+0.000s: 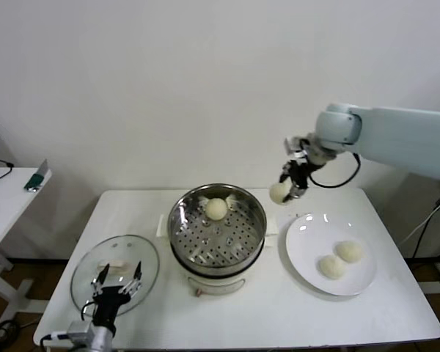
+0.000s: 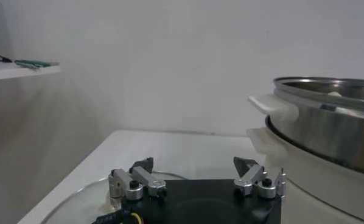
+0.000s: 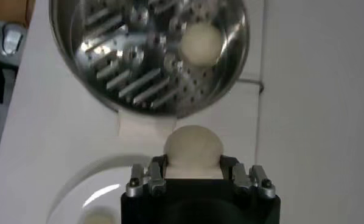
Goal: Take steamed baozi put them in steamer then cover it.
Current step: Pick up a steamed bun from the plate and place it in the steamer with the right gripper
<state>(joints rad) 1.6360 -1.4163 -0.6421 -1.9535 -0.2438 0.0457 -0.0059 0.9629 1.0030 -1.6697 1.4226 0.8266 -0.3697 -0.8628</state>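
Steel steamer (image 1: 217, 233) sits mid-table on its white base, one bun (image 1: 216, 209) resting on the far side of the perforated floor. Right gripper (image 1: 290, 188) is clamped on a second bun (image 1: 279, 193), held in the air just right of the steamer's far rim, above the table between steamer and plate (image 1: 302, 253). Two more buns (image 1: 339, 259) lie on the plate at right. Lid (image 1: 81, 273) lies flat on the near-left table; left gripper (image 1: 116, 282) hovers over it, jaws apart, idle.

Risks, as judged: the dough is soft and round, so the bun may deform or slip during the carry. Released too early, it would strike the rim and roll onto the table. Released too close to the bun already inside, the two may collide or stick.
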